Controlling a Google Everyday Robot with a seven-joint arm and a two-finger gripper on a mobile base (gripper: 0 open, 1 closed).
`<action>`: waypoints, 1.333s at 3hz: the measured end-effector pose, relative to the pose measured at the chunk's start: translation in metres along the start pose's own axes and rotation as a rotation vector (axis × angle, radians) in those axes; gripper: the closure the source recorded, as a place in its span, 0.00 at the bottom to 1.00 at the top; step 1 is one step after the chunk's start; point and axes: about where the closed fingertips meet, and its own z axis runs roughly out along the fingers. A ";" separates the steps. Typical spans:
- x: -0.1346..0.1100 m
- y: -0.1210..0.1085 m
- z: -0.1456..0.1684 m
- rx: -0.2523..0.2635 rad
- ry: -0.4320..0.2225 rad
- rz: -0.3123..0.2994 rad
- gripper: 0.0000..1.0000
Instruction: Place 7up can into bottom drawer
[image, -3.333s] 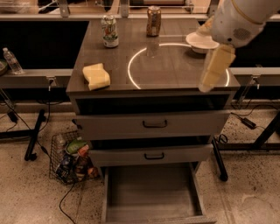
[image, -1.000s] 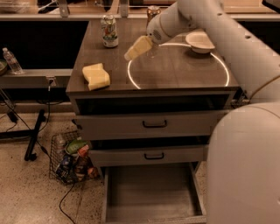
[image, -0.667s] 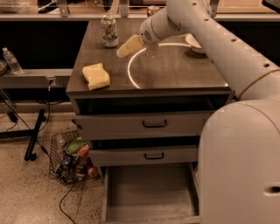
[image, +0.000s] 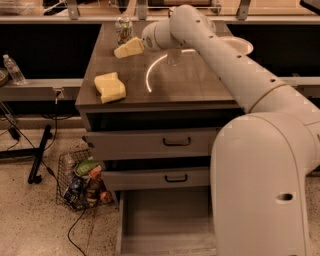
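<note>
- While the gripper (image: 123, 50) hangs over the back left part of the cabinet top (image: 190, 90), the 7up can (image: 123, 28) stands just behind it, near the back left corner.
- Gripper state: cannot tell whether it is spread or pressed together. It is seen as one pale yellow wedge aimed left, and it holds nothing that can be made out.
- Obstructions: the white arm (image: 220, 60) crosses the top from the right, and the robot's body (image: 262, 185) covers the right end of all three drawer fronts.
- Other items on the top: a yellow sponge (image: 110, 87) near the front left edge, well apart from the can; a white bowl (image: 239, 46) at the back right; a bright curved ring of light (image: 149, 75) across the middle.
- Bottom drawer (image: 165, 220): pulled out at floor level, with its plain grey floor showing; its right part is hidden by the robot's body.
- Upper two drawers (image: 150, 145): both shut, each with a black handle.
- Wire basket (image: 67, 167): on the floor left of the cabinet, holding mixed packets.
- Water bottle (image: 13, 69): upright on the low shelf at far left.
- Can attitude: upright, long axis vertical, silver top upward.
</note>
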 end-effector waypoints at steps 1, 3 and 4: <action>-0.012 -0.002 0.035 -0.007 -0.092 0.006 0.00; -0.038 -0.014 0.087 0.000 -0.216 -0.034 0.11; -0.039 -0.031 0.097 0.050 -0.227 -0.056 0.34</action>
